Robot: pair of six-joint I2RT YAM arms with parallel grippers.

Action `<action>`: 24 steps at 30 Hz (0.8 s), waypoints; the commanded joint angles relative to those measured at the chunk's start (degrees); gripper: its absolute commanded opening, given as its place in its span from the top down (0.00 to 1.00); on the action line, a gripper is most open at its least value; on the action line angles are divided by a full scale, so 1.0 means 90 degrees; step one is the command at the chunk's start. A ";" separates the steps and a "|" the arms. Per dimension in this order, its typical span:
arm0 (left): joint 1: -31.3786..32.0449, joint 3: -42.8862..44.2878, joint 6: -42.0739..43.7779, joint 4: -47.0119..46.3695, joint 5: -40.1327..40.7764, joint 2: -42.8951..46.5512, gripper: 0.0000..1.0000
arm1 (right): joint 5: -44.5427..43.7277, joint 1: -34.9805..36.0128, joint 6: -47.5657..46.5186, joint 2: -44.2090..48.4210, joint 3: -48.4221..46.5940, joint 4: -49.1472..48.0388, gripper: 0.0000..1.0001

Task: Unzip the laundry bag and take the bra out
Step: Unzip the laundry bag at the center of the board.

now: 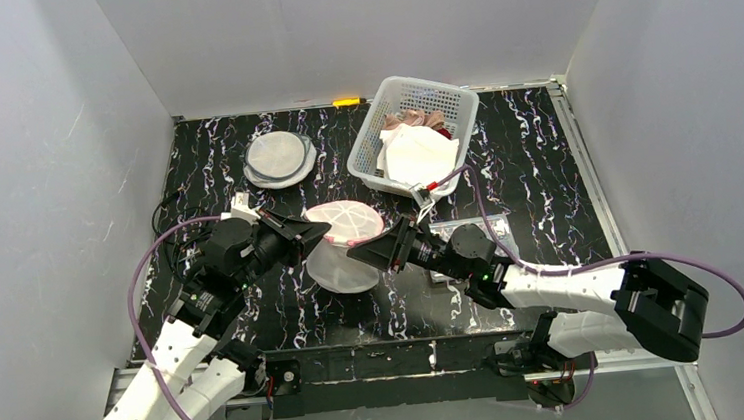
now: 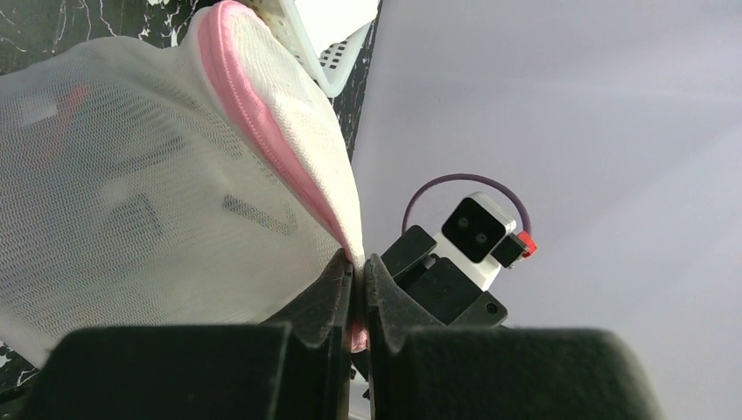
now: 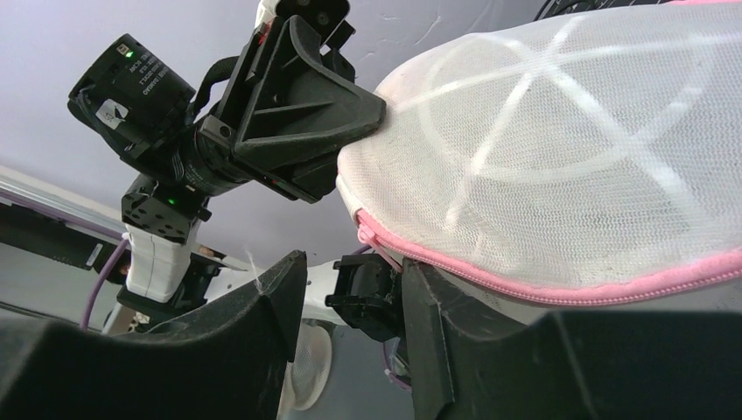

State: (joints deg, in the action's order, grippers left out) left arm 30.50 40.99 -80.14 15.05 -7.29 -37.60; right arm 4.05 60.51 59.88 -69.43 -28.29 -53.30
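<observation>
Laundry bag, pink zipper; basket of garments

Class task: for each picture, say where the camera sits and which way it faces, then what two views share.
Top external: above and behind the arms, looking down on the table; both arms show.
Left wrist: on the left wrist, looking along the left fingers, shut on the pink zip edge of the laundry bag.
Right wrist: on the right wrist, looking sideways past the open right fingers at the bag.
Shared: both wrist views show the bag's pink zip and the other arm.
</observation>
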 commanded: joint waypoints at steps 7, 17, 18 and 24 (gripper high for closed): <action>-0.0020 0.0016 -0.0125 0.0061 0.0161 0.0205 1.00 | -0.0297 0.0042 0.0285 -0.0150 -0.0084 -0.0650 0.54; -0.0020 0.0165 -0.0206 0.0115 0.0190 0.0271 1.00 | -0.0294 0.0042 0.0389 -0.0291 -0.0062 -0.0728 0.40; -0.0020 0.0176 -0.0228 0.0119 0.0170 0.0271 1.00 | -0.0293 0.0041 0.0388 -0.0304 -0.0080 -0.0728 0.40; -0.0020 0.0270 -0.0378 0.0115 0.0174 0.0266 1.00 | -0.0210 0.0051 0.0388 -0.0407 -0.0160 -0.0907 0.43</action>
State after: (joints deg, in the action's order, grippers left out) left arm 30.48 40.99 -82.19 16.80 -5.74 -36.16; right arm 2.76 60.77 63.24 -72.40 -28.29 -56.80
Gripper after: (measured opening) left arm 0.033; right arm 0.578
